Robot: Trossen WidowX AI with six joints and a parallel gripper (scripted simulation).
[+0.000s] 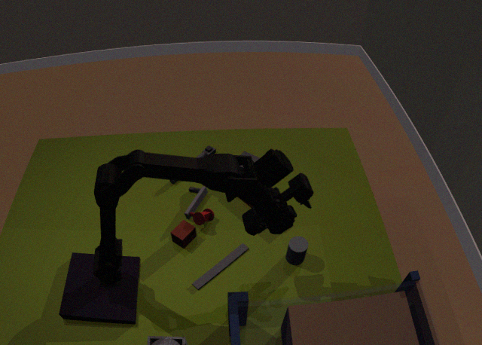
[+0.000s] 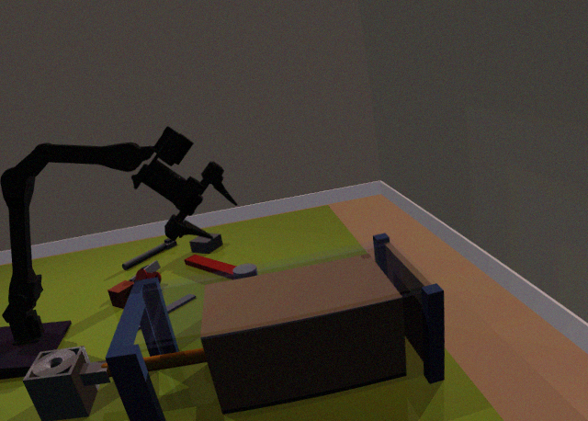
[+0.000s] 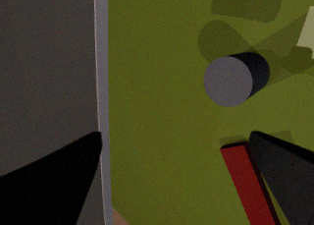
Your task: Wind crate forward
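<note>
Three Views Over the Green Mat

The top view looks steeply down from high up, the green mat's (image 1: pixel 342 154) (image 2: pixel 294 226) (image 3: pixel 157 87) far edge crossing mid-picture. The exterior view sits lower and nearer the blue-framed rack (image 1: pixel 238 298) (image 2: pixel 124 328), facing the mat's far right corner obliquely. Both share that corner. The wrist view looks down between the fingertips, close over the mat.

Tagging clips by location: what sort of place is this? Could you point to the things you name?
Probably a robot test bench: one arm on a dark base plate (image 1: pixel 77 306) (image 2: pixel 59 333), a winch (image 1: pixel 151 339) (image 2: pixel 62 395) strapped to a crate (image 1: pixel 350 318) (image 2: pixel 303 298), and loose bars and blocks on a green mat (image 1: pixel 330 158) (image 2: pixel 303 226) (image 3: pixel 157 137).
</note>
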